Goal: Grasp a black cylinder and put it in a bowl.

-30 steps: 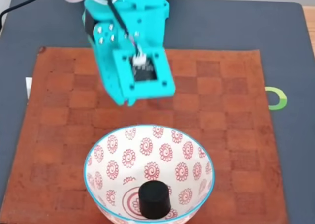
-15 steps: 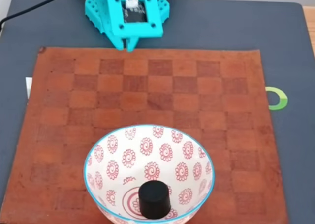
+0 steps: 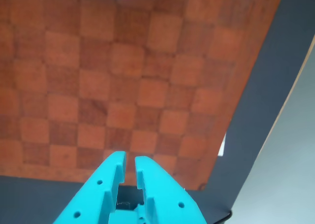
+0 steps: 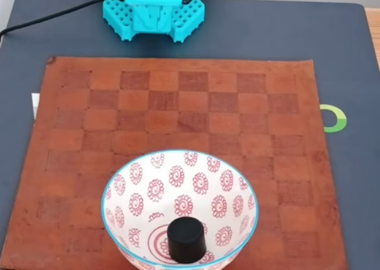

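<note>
1. At the far left of the fixed view you have a black cable running from the left edge toward the arm; keep it clear of any swing you command, since a snag there would jerk the arm off its path.
2. Upper left of centre in the fixed view, your turquoise arm sits folded at the top edge, well apart from the task's things.
3. At the bottom centre of the wrist view, the gripper shows its two fingers nearly together with only a thin slit between them, and nothing is held in it.
4. The brown checkered mat lies bare across the middle of both views.
5. At the bottom centre of the fixed view, the bowl stands near the mat's lower edge, and the black cylinder rests upright inside it on the red rings. I judge the placement done.
6. Risk: the bowl sits partly cut off by the frame's lower edge, so you cannot confirm its footing there; a careless return pass low over the mat could strike its rim and tip it.
</note>
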### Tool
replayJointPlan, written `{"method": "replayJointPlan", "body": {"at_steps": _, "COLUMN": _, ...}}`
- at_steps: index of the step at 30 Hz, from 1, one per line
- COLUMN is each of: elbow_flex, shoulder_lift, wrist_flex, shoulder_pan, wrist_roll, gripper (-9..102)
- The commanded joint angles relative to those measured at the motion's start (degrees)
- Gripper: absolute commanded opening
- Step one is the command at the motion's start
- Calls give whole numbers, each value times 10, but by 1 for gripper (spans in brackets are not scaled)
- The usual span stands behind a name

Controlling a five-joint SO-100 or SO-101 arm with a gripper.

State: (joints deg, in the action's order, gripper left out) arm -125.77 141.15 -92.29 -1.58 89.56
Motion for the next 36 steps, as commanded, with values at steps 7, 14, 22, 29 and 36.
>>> {"method": "replayJointPlan", "body": {"at_steps": 7, "elbow_flex": -140, "shoulder_lift": 165, "wrist_flex": 45, "shoulder_pan": -7, "wrist_roll": 28, "gripper": 0}}
{"method": "replayJointPlan", "body": {"at_steps": 14, "elbow_flex": -225, "shoulder_lift": 252, "wrist_flex": 73, "shoulder_pan": -7, "wrist_roll": 46, "gripper": 0}}
{"method": "replayJointPlan", "body": {"at_steps": 22, "elbow_flex": -326, "shoulder_lift": 287, "wrist_flex": 161, "shoulder_pan": -16, "wrist_roll": 46, "gripper": 0}}
{"method": "replayJointPlan", "body": {"at_steps": 29, "elbow_flex": -414, "shoulder_lift": 288, "wrist_flex": 251, "shoulder_pan": -30, "wrist_roll": 65, "gripper": 0}}
{"method": "replayJointPlan", "body": {"at_steps": 36, "elbow_flex": -428, "shoulder_lift": 288, "wrist_flex": 242, "shoulder_pan": -25, "wrist_roll": 64, "gripper": 0}}
